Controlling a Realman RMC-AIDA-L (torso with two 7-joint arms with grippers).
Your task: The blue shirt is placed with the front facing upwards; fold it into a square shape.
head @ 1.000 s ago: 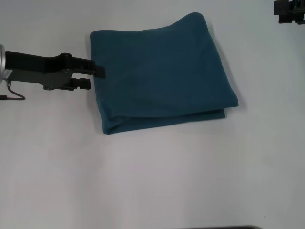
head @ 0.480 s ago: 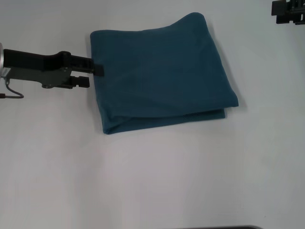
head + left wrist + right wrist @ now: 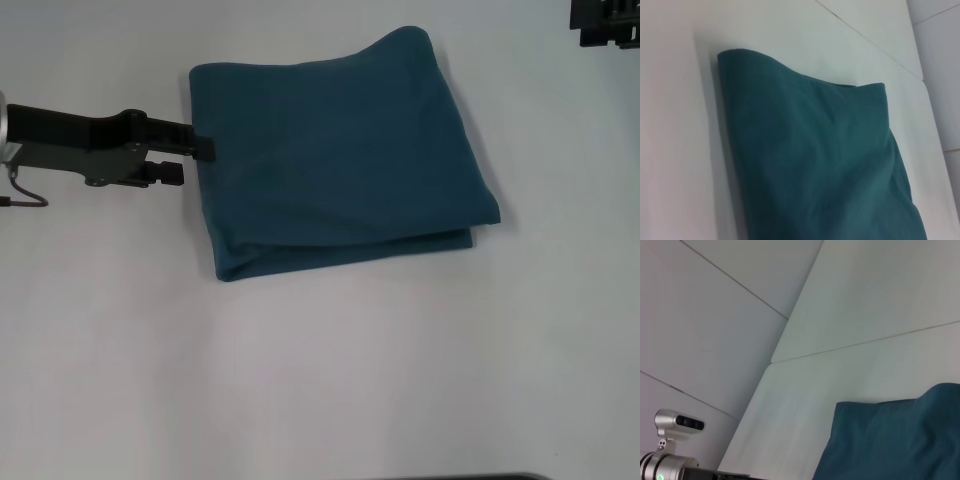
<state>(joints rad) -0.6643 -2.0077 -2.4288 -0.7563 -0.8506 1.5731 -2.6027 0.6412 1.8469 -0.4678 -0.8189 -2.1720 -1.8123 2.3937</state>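
Observation:
The blue shirt (image 3: pixel 335 155) lies folded into a rough square on the white table (image 3: pixel 320 380), its layered edges showing along the near side; no letters or collar show. It also takes up part of the left wrist view (image 3: pixel 815 160) and shows in the right wrist view (image 3: pixel 900 440). My left gripper (image 3: pixel 198 160) is at the shirt's left edge, open, its upper finger (image 3: pixel 200 148) just reaching the cloth's border and its lower finger (image 3: pixel 170 174) above the bare table beside it. My right gripper (image 3: pixel 605 22) sits at the far right corner, well away from the shirt.
A seam between table panels (image 3: pixel 865 342) runs across behind the shirt. Part of the left arm's silver housing (image 3: pixel 670 460) shows low in the right wrist view. A dark edge (image 3: pixel 460 477) lines the table's near side.
My left gripper has drifted slightly to the left, away from the shirt's edge. The shirt and the right gripper have stayed put.

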